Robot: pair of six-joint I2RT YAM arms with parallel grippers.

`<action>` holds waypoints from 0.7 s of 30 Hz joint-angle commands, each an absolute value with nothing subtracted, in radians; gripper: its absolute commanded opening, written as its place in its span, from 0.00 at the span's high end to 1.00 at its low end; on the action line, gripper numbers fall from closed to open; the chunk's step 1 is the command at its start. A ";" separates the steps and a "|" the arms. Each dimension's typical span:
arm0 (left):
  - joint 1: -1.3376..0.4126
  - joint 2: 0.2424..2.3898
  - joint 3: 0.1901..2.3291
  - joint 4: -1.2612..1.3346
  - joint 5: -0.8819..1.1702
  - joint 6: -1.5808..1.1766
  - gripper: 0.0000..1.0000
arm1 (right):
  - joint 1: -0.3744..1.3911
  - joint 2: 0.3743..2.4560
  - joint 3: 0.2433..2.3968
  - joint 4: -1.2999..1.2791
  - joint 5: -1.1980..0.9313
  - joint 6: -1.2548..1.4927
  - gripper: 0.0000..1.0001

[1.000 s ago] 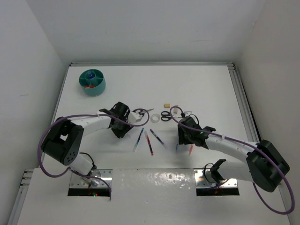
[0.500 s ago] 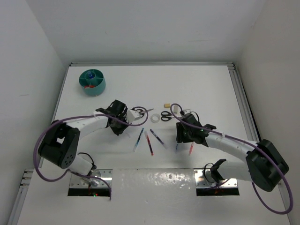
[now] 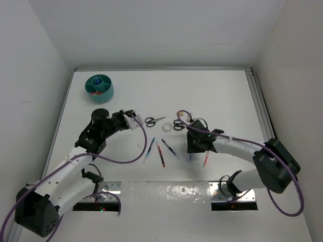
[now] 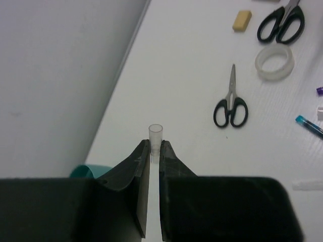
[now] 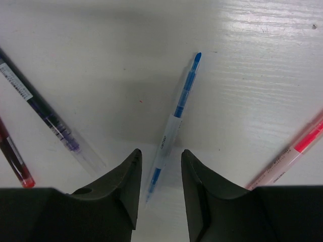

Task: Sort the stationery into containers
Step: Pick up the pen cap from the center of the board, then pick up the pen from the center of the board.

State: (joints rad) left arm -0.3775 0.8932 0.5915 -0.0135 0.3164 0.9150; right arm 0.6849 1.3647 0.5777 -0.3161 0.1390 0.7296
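Observation:
My left gripper (image 3: 132,120) is shut on a thin clear pen (image 4: 155,137) whose open end sticks out past the fingertips, held above the table. The teal organiser (image 3: 99,88) stands at the far left; its rim (image 4: 85,171) shows beside the left jaw. My right gripper (image 3: 194,146) is open, low over the table, its jaws either side of a blue pen (image 5: 175,123). A red pen (image 5: 298,150) lies to its right, a purple pen (image 5: 48,118) to its left. Two black scissors (image 4: 231,103) (image 4: 282,22), the tape roll (image 4: 274,63) and the beige eraser (image 4: 241,20) lie on the table.
More pens lie in a row at the table's middle (image 3: 149,148) (image 3: 160,154) (image 3: 169,147). A small clear piece (image 4: 305,185) lies near them. White walls close in on the left, back and right. A purple cable runs along each arm.
The left arm has drawn back and lifted, carrying the clear pen up off the table. The right gripper has shifted slightly left over the blue pen.

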 commanded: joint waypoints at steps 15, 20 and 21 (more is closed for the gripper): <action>-0.368 0.626 0.428 0.202 0.606 1.374 1.00 | 0.658 1.379 0.538 -0.241 0.167 0.720 0.98; -0.367 0.594 0.390 0.236 0.659 1.457 1.00 | 0.643 1.364 0.535 -0.244 0.163 0.696 1.00; -0.367 0.588 0.384 0.236 0.669 1.503 1.00 | 0.641 1.355 0.529 -0.241 0.161 0.687 1.00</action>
State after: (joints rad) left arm -0.3775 0.6113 0.3962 0.1799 0.5907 1.3869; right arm 0.6495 1.3880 0.5442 -0.2611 0.1482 0.7189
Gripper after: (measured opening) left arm 0.063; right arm 0.044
